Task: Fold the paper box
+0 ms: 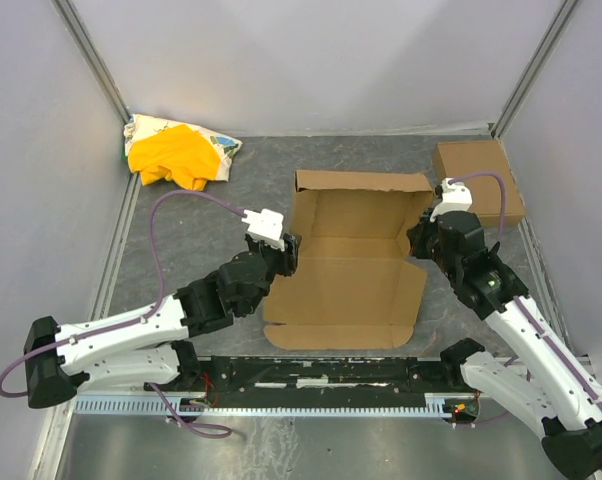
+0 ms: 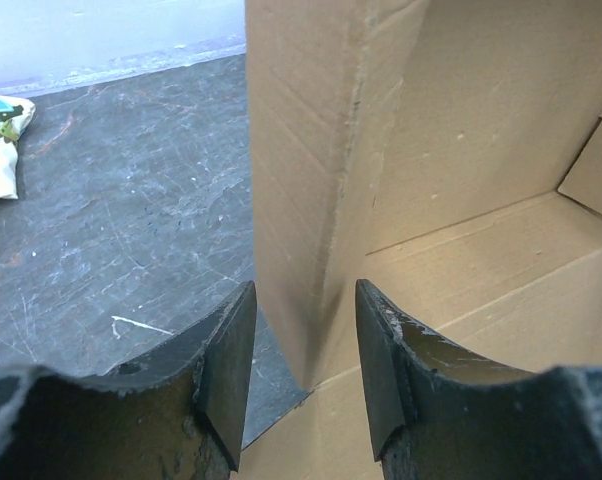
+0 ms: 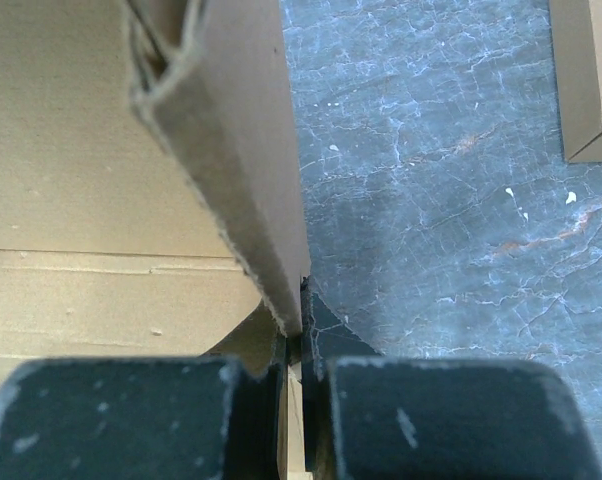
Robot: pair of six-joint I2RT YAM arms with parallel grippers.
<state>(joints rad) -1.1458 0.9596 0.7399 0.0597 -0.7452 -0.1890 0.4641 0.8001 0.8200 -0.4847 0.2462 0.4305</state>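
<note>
A crumpled yellow cloth (image 1: 176,155) (on a patterned bag) lies in the far left corner of the dark grey marbled worktop (image 1: 191,240). A small folded brown cardboard box (image 1: 478,180) sits far right. In the centre the brown corrugated cardboard paper box (image 1: 346,275) lies half-formed, with its back and side walls raised. Both arms reach forward, low and angled inward. The left gripper (image 1: 289,252) straddles the left wall with its jaws parted, not pinching. The right gripper (image 1: 421,235) is clamped on the right wall.
</note>
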